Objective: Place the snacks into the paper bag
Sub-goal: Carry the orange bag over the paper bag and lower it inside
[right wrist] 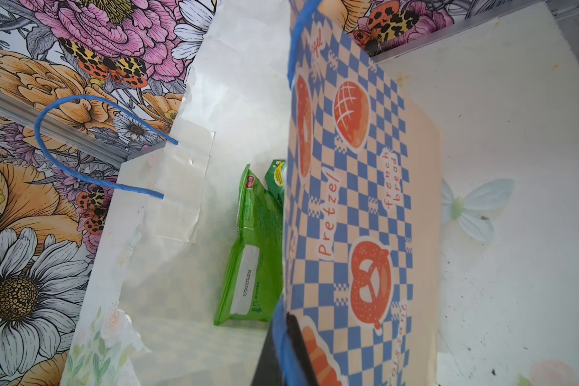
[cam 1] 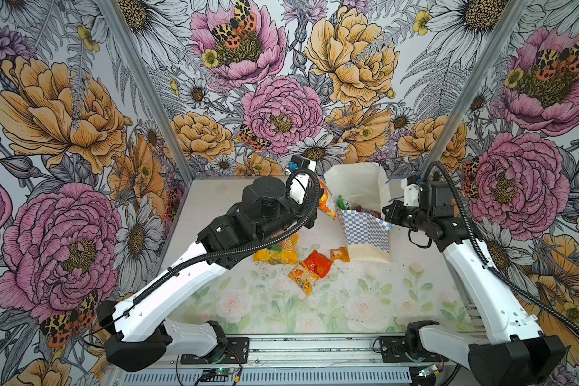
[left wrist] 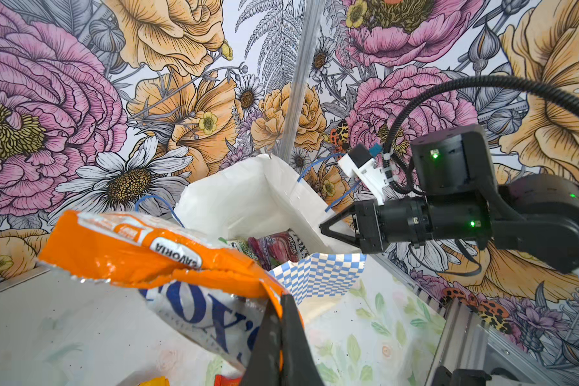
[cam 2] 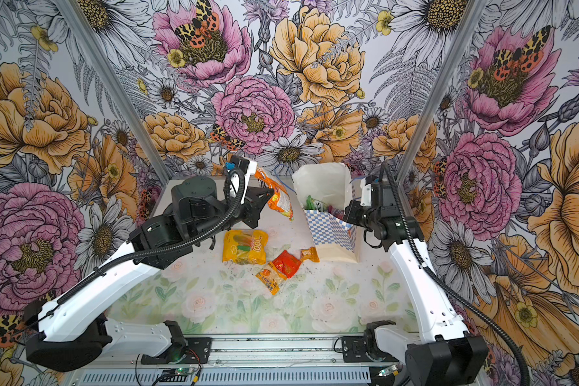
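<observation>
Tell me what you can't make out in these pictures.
- Contents of the bag: its walls hide the bottom in both top views; its checkered front covers most in the right wrist view.
- Whether the right gripper pinches cord or rim: the cord runs over the tips in the right wrist view.
- Label of the orange packet: crumpled, partly behind the left gripper, left wrist view.

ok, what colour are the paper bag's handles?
Blue cord handles; clearest in the right wrist view.
</observation>
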### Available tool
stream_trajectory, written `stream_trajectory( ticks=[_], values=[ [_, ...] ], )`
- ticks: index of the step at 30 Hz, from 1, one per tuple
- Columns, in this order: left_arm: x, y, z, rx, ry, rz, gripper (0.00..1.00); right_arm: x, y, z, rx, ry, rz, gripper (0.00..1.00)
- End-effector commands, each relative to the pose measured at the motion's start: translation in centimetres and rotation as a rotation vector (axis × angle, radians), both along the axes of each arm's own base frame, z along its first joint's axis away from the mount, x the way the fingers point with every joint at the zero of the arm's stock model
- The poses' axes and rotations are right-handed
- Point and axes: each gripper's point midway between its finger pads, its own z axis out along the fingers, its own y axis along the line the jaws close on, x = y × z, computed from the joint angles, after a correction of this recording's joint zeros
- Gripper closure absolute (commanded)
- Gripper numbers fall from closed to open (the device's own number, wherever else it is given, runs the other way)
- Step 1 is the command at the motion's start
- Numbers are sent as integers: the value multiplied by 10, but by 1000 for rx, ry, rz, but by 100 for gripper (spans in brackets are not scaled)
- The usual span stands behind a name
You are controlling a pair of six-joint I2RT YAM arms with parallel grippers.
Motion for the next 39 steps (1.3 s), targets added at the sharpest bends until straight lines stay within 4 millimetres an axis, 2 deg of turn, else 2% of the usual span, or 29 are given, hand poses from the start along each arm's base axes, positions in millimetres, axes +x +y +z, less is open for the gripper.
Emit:
stream_trajectory(
  ticks=[1,10,21,22,27,35,39],
  values=[
    [3,-15,18,-25,-27,-59,100,4,4,17,14,-70,27,100],
    [30,-53,32,-54,-24,-95,100,4,6,20,24,-73,33,100],
    [71,-95,22,-12,2,-100,100,3,8,21,30,-76,40,100],
    [81,-106,5,17,19,-96,100,2,8,22,31,-78,39,100],
    [105,-122,-18,51,39,-80,100,0,9,24,35,-83,43,100],
    [131,-153,-62,142,52,-117,100,-3,10,22,36,-80,48,100],
    [136,-164,-83,170,72,-146,100,-3,9,23,36,-84,48,100]
  ],
)
